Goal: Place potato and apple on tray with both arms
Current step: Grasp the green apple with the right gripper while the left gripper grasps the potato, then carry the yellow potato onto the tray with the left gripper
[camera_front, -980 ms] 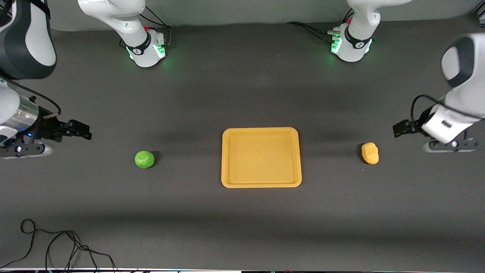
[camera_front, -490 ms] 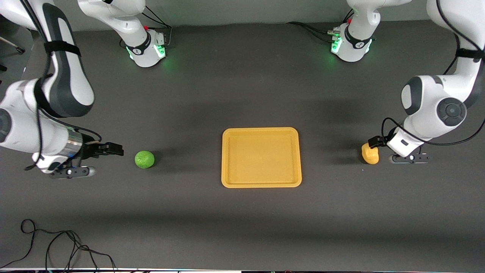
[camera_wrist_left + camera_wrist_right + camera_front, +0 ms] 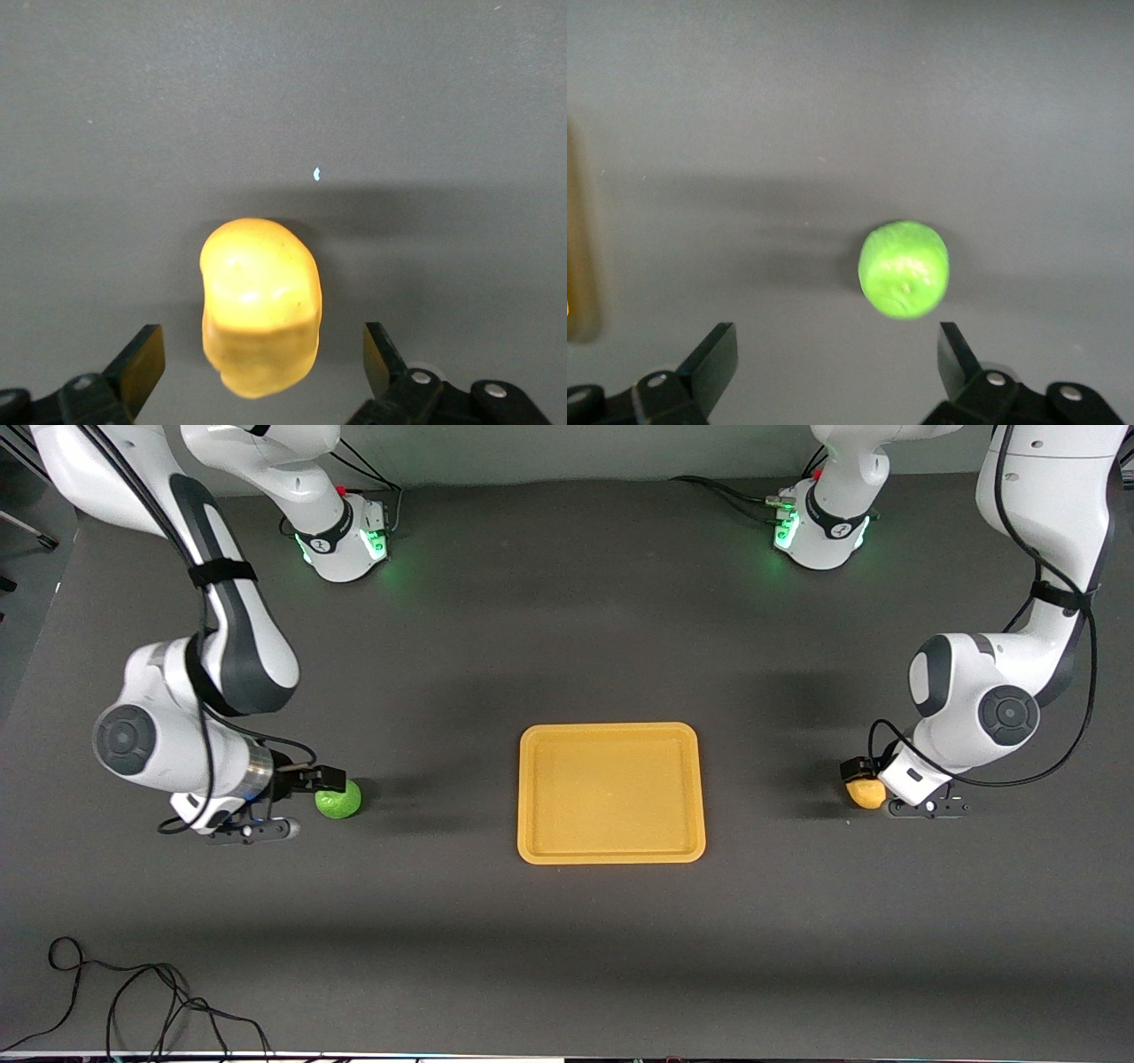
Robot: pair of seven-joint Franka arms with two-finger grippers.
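Yellow-orange and lumpy, the potato [image 3: 260, 306] lies on the dark tabletop [image 3: 567, 957] toward the left arm's end, right under the left hand [image 3: 260, 372], whose two fingers stand wide apart with the potato between them and neither touching it. In the front view the left hand [image 3: 864, 772] covers the part of the potato [image 3: 866, 793] nearest the arm. The right hand [image 3: 837, 372] is spread just as wide at the right arm's end of the tabletop, but the green apple [image 3: 904, 269] sits a little ahead of its fingertips, closer to one finger than the other; from the front, the right hand [image 3: 326, 779] covers part of the apple [image 3: 340, 801]. The tray [image 3: 611, 856] lies empty midway between the two hands, well apart from both fruits. Both pieces look small, light and probably firm, so a modest squeeze should hold them. The apple's roundness means it may roll or squirt out if pinched off-centre, so the fingers ought to close across its widest middle once the hand is brought fully over it. The potato seems best taken across its narrower width, near the waist of its peanut shape, where the flatter flanks would give the fingers steadier contact than its rounded ends.
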